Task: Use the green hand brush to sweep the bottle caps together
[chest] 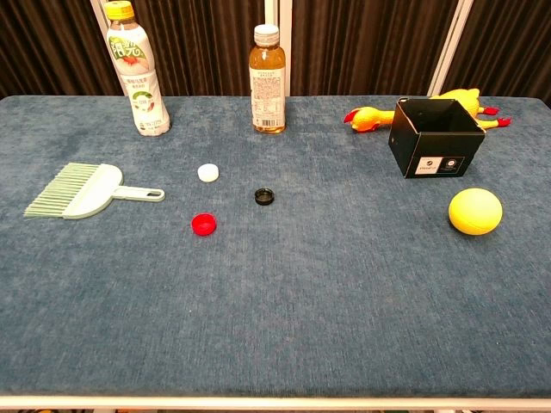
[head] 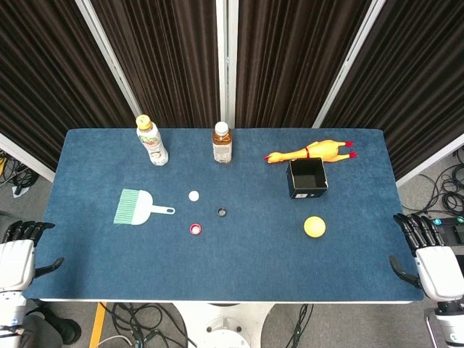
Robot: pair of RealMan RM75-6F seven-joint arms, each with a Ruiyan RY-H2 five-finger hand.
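The green hand brush lies flat on the blue table's left side, bristles to the left and handle pointing right. Three bottle caps lie spread out to its right: a white cap, a red cap and a black cap. My left hand hangs off the table's left front corner, fingers apart, holding nothing. My right hand hangs off the right front corner, likewise empty with fingers apart. Neither hand shows in the chest view.
Two bottles stand at the back: a white-labelled one and an amber tea one. A rubber chicken, a black open box and a yellow ball sit on the right.
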